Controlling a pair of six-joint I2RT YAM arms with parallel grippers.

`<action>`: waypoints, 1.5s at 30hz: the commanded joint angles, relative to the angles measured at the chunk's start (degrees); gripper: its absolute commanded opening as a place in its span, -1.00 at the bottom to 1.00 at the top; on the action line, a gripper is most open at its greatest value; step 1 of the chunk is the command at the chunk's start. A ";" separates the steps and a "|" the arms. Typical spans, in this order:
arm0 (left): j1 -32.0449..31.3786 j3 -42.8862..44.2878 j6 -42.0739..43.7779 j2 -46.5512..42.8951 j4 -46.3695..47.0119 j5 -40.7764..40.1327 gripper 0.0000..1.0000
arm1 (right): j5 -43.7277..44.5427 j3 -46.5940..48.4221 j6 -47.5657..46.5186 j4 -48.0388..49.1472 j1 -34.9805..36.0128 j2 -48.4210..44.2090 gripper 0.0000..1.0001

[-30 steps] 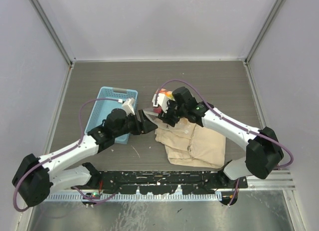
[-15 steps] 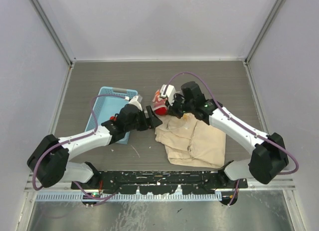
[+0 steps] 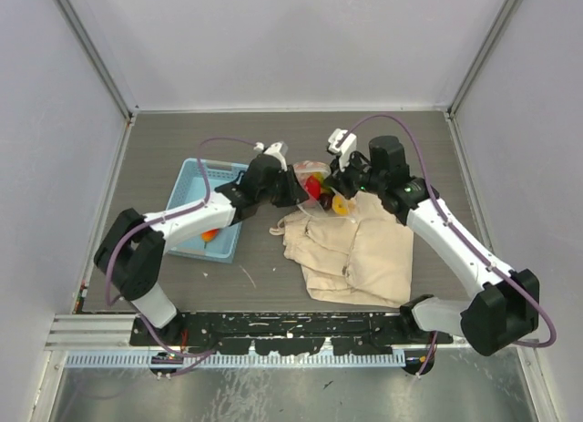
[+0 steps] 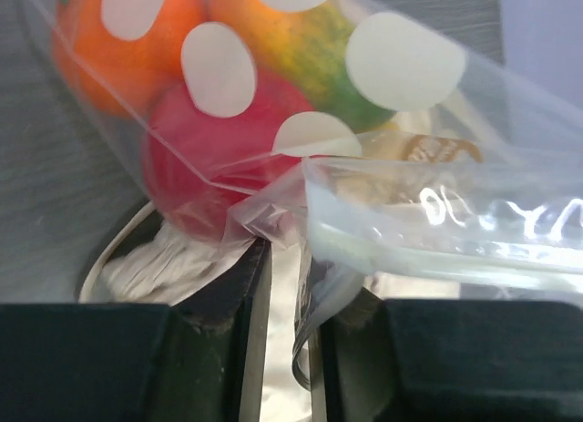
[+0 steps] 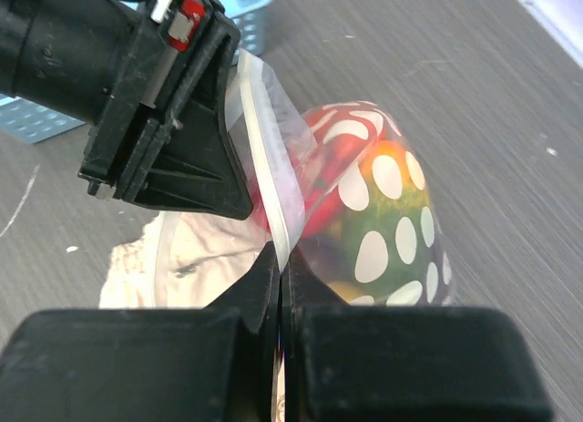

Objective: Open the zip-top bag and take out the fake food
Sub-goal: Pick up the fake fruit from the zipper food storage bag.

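The bag [image 3: 319, 192] hangs between the two arms, just past the far edge of the beige cloth sack [image 3: 360, 253] and, as far as I can judge, lifted off the table [image 3: 410, 149]. It bulges with toy fruit [image 4: 219, 139], red, orange and a yellow-green piece, all inside the plastic.

The right gripper [image 5: 280, 276] is clamped fully closed on the zip strip [image 5: 264, 139], which rises out of its jaws and leans towards the other arm. The left gripper [image 4: 287, 267] has its jaws drawn in close, with a crumpled fold of the bag's lip caught in the narrow gap. It looks like a pinch, though I would not swear the film is held tight.

What matters next is how the mouth lies. The strip runs across from one gripper to the other, and the two are nearly nose to nose from opposite sides. The fruit sags away on the far side (so its weight pulls away from the seal, not along it). Neither arm is nearer, since both are already on the bag. To my eye the seal will only part if each holds a different lip and they pull apart, left towards the blue basket [image 3: 196, 199], right away from it. I cannot tell whether they hold separate lips or the same one.
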 commanded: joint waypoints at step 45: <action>-2.30 0.88 4.94 -1.27 -9.84 8.63 -0.78 | -18.04 4.03 -11.47 -13.03 0.28 5.34 -0.99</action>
